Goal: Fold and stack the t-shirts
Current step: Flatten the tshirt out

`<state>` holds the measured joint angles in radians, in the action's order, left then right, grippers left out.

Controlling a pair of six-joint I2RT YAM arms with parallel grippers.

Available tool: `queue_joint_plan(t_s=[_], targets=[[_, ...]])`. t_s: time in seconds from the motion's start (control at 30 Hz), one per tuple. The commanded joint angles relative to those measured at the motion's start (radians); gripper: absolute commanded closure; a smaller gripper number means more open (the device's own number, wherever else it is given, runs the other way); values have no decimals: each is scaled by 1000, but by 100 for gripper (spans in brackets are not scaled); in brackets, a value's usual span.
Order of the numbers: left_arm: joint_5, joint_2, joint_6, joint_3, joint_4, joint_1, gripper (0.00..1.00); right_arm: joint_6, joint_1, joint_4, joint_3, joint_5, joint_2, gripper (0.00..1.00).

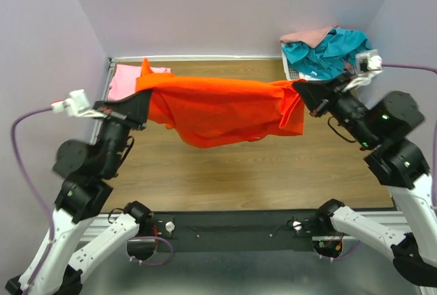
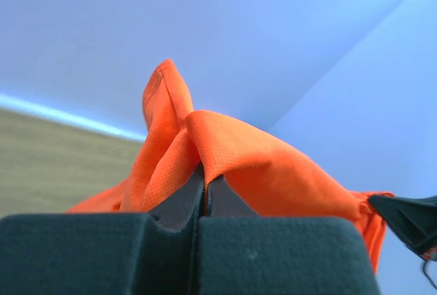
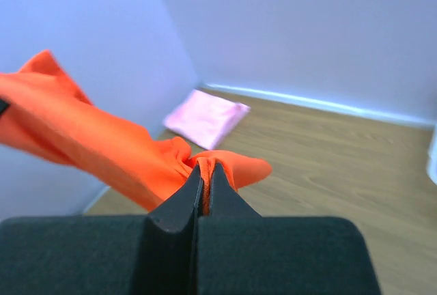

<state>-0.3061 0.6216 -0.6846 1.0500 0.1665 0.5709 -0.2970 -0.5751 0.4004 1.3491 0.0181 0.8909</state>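
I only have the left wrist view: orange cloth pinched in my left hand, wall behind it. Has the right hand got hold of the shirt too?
Observer: Yes, the right hand is shut on the opposite end of the orange t-shirt.
Operator: Is the cloth off the table, or dragging?
Observer: It looks lifted. It spans across to the left hand above the table, and its middle sags lowest.
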Motion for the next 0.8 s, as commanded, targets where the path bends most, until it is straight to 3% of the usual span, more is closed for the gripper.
queue_joint_plan(t_s=[0.0,0.13,0.2,0.33,0.43,0.47,0.53,0.57,0.6,0.63,0.67,0.7,0.77], targets=[[102,-108,45,44,-21,3,100,-7,-3,34,79,-260,-50,100],[148,-180,54,25,-91,3,100,-33,-3,37,114,-267,-66,100],[125,-157,65,25,-88,3,100,-37,-3,43,110,-165,-60,100],[-32,-19,48,44,-18,3,100,-37,-3,49,79,87,-14,100],[-279,153,22,64,86,1,99,-39,-2,49,26,339,68,100],[-382,249,-2,62,128,-2,84,-44,-5,49,7,400,97,100],[-358,346,-12,55,151,-61,59,-51,9,48,-54,583,205,100],[-320,445,-12,33,136,-98,19,-54,27,46,-76,594,245,99],[-280,498,-10,15,116,-144,1,-62,59,46,-93,565,285,99],[-236,550,-10,1,105,-220,1,-76,149,45,-105,507,381,99],[-161,658,-33,4,128,-259,1,-91,202,26,-126,373,426,95],[-148,706,-41,11,149,-278,2,-93,245,23,-134,358,478,87],[-148,788,-44,34,191,-295,2,-99,287,25,-131,417,598,60]])
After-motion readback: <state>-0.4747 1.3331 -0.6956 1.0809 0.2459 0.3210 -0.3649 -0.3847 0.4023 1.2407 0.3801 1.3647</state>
